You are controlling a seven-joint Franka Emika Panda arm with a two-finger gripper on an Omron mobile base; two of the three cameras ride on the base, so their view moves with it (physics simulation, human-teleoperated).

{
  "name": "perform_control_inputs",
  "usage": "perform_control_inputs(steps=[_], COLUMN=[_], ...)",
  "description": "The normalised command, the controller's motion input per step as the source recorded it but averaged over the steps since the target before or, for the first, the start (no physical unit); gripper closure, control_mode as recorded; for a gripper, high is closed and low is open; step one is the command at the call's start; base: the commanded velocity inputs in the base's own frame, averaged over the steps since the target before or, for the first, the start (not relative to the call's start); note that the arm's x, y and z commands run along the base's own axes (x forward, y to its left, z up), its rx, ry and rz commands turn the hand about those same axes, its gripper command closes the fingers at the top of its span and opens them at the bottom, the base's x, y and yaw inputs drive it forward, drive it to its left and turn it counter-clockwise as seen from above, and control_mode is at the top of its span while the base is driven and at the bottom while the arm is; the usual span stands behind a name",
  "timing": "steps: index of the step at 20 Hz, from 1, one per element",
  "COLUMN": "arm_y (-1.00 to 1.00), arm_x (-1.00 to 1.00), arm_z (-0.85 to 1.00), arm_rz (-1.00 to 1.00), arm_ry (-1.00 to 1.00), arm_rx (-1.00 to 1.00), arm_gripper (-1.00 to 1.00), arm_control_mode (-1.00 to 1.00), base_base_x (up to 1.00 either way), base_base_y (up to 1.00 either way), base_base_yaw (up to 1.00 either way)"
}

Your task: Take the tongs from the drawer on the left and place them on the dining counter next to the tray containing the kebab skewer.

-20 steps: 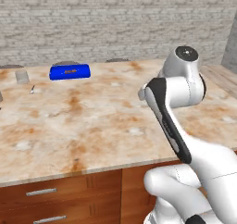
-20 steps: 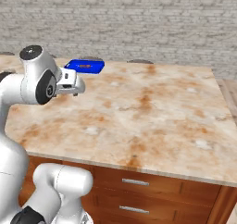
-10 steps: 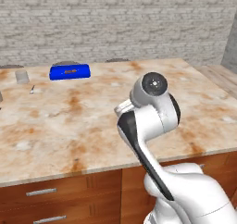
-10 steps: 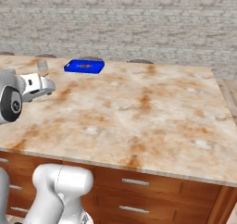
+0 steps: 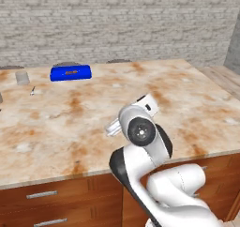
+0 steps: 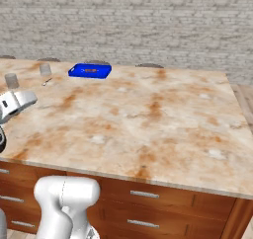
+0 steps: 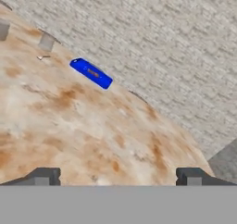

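Counter [image 5: 93, 127]: one big marble slab, front edge over wooden cabinets with bar-handled drawer fronts [image 6: 143, 196]; far edge runs along the brick wall [image 5: 117, 24]. Right end of the slab open to the floor. Most of the top bare, wide free room across middle and right.

Tray [image 5: 71, 72]: one, blue, at the far edge, left of centre; also seen in the right base view [image 6: 90, 70] and hand view [image 7: 91, 73]. Small orange-brown streak on it, the skewer [image 7: 93, 72], one. Bare marble on all near sides of the tray.

Grey cups: two visible in the right base view [image 6: 45, 68] [image 6: 11, 80], left of the tray, apart from it. One tiny silver utensil [image 6: 47, 82] lies between the cups and the tray.

Gripper [image 7: 118, 177]: fingertips [image 7: 44, 176] wide apart, nothing between them, over the near part of the counter, pointing toward the tray
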Motion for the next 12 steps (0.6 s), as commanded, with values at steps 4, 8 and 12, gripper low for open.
perform_control_inputs(steps=[4,8,12], arm_y=[0.23,0.46,0.53], arm_x=[-0.27,-0.23,-0.22], arm_z=[-0.01,0.0,-0.04], arm_rz=[0.04,0.06,0.1], arm_ry=[-0.19,-0.01,0.02], arm_rx=[-0.12,-0.1,-0.09], arm_gripper=[-1.0,-1.0,-1.0], arm_control_mode=[-1.0,-1.0,-1.0], base_base_x=[0.0,0.0,0.0], base_base_y=[0.0,0.0,0.0], base_base_yaw=[0.0,0.0,0.0])
